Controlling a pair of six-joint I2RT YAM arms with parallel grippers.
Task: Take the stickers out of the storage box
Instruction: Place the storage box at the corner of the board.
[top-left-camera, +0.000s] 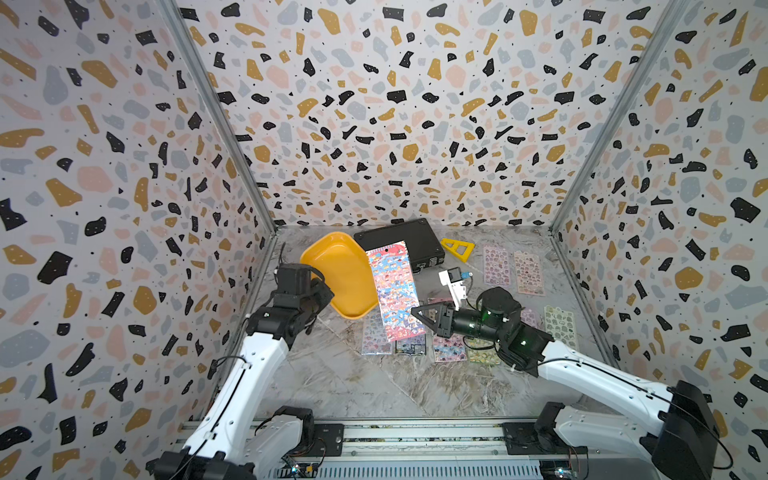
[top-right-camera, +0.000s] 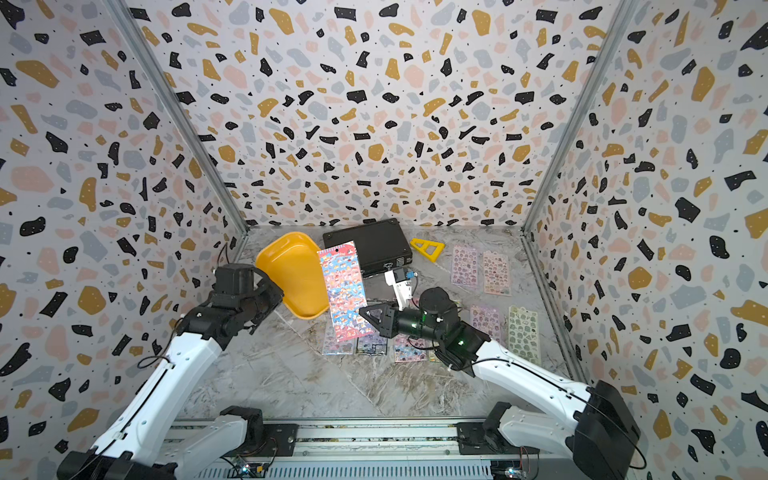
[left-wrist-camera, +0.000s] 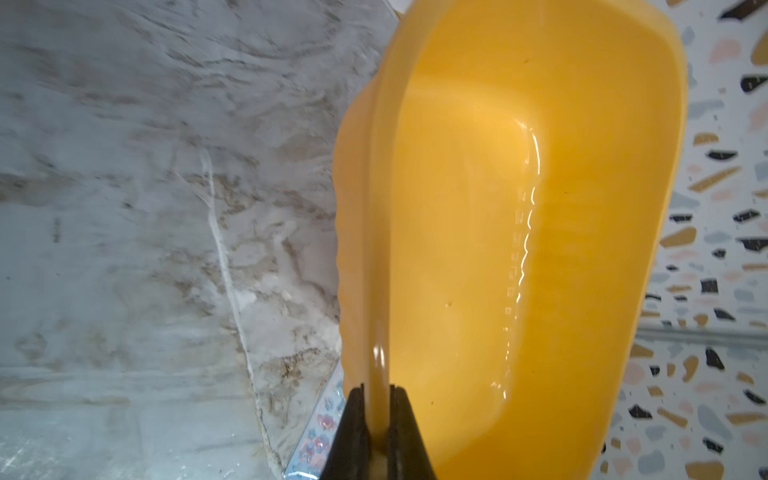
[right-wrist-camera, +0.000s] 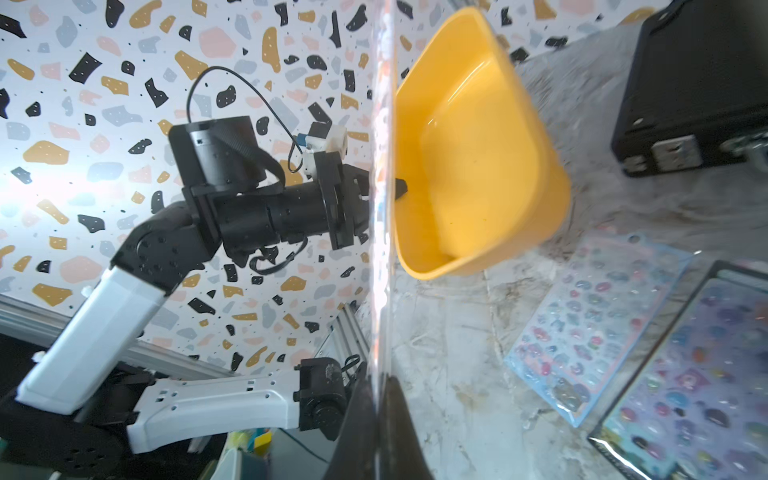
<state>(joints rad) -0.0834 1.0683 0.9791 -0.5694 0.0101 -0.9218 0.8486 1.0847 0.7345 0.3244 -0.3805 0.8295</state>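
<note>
The yellow-orange storage box (top-left-camera: 345, 274) (top-right-camera: 291, 270) is tipped up on its edge at the back left, its hollow facing right. My left gripper (top-left-camera: 323, 291) (left-wrist-camera: 377, 390) is shut on its rim. The box's inside (left-wrist-camera: 498, 208) (right-wrist-camera: 478, 158) holds nothing. My right gripper (top-left-camera: 415, 311) (right-wrist-camera: 380, 378) is shut on the lower edge of a red and blue sheet of stickers (top-left-camera: 392, 291) (top-right-camera: 343, 286), held upright above the table beside the box. Several more sticker sheets (top-left-camera: 496, 266) (top-left-camera: 561, 326) (right-wrist-camera: 590, 316) lie flat on the marble table.
A black briefcase (top-left-camera: 403, 241) (right-wrist-camera: 698, 83) lies at the back, just behind the held sheet. A yellow triangle ruler (top-left-camera: 457, 248) sits to its right. Patterned walls close in three sides. Bare marble (top-left-camera: 353, 386) stretches toward the front rail.
</note>
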